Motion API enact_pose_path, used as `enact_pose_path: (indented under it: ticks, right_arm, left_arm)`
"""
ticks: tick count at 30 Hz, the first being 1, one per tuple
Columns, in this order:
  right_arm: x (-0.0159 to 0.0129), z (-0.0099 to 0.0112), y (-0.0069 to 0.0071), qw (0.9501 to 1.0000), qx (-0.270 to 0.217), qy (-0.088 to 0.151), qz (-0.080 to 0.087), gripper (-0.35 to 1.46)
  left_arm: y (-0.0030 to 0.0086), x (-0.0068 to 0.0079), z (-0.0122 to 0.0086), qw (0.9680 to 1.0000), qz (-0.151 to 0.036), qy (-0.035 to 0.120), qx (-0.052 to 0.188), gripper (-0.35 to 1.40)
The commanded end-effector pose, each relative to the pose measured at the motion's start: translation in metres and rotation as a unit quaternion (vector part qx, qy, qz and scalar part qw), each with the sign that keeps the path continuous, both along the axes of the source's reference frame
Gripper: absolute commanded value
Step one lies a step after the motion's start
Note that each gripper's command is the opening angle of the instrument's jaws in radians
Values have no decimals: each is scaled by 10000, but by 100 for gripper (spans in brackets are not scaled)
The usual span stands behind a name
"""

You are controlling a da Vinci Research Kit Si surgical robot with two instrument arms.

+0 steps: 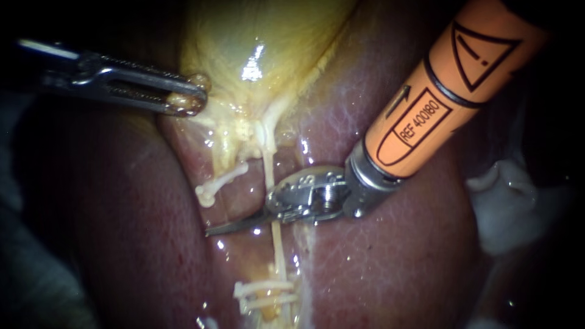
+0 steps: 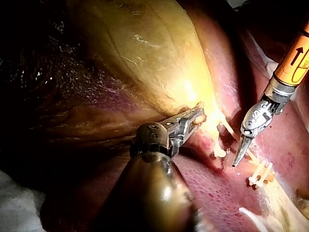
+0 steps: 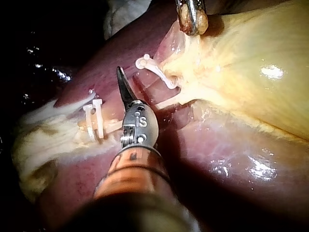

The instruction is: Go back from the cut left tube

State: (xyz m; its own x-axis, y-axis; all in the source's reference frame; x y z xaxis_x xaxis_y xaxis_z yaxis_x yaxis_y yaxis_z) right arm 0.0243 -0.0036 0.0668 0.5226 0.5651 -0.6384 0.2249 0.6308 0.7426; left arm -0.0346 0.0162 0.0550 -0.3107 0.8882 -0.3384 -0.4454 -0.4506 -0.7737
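Observation:
The cut left tube (image 1: pixel 222 181) ends in a pale free stump below the yellow gallbladder (image 1: pixel 262 49). Beside it the right tube (image 1: pixel 279 244) runs down whole to two white clips (image 1: pixel 265 292). My right instrument (image 1: pixel 213 230), on an orange shaft, lies across the right tube. Its thin blades are shut, and their tip sits just below the stump without touching it. The right wrist view shows the blades (image 3: pixel 120 77) beside the stump (image 3: pixel 154 67). My left instrument (image 1: pixel 186 97) is shut on the gallbladder's lower edge and holds it up; its jaws (image 2: pixel 193 118) pinch yellow tissue.
Dark red liver (image 1: pixel 396 262) lies all around the tubes. A white wad of gauze (image 1: pixel 512 207) sits at the right edge. The clips (image 3: pixel 94 118) stand well below my right instrument's wrist.

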Motion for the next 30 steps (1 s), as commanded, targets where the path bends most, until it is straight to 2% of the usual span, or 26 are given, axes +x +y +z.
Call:
enact_pose_path:
  ticks: [1,2,3,4,6,7,13,16,18,20,22,24,26,30]
  right_arm:
    - [1,-1,-1,10000,39,-20,6,-25]
    - [2,0,-2,10000,37,-20,6,4]
    - [2,0,-2,10000,29,-25,18,41]
    - [3,-1,-3,10000,8,-42,54,68]
    - [4,-1,-4,9998,3,-116,167,104]
    - [4,-2,-5,9997,20,-137,187,111]
    - [-1,-5,-8,9995,118,-189,201,123]
    - [-10,-7,-11,9993,54,-227,301,128]
    - [-22,-11,-12,9983,-42,-302,487,133]
    - [-38,-18,-13,9960,-162,-426,770,138]
    - [-56,-26,-11,9921,-272,-579,1080,141]
    - [-72,-36,-8,9881,-487,-667,1299,143]
    - [-93,-48,-3,9840,-724,-738,1451,143]
    - [-128,-68,9,9767,-1189,-806,1594,143]
  left_arm:
    - [0,0,0,10000,1,0,0,-35]
    - [0,0,0,10000,2,-1,0,-35]
    - [0,0,0,10000,3,-1,0,-35]
    - [0,0,0,10000,3,-1,0,-35]
    - [0,1,0,10000,4,-2,0,-35]
    - [0,1,0,10000,5,-2,0,-35]
    - [0,1,0,10000,6,-3,0,-35]
    - [0,1,1,10000,7,-3,0,-35]
    - [1,2,1,10000,10,-5,0,-35]
    - [1,3,2,10000,12,-7,0,-35]
    - [2,4,2,10000,15,-9,0,-35]
    - [2,4,3,10000,16,-9,0,-35]
    - [2,5,3,10000,17,-10,0,-35]
    - [2,5,3,10000,17,-10,0,-35]
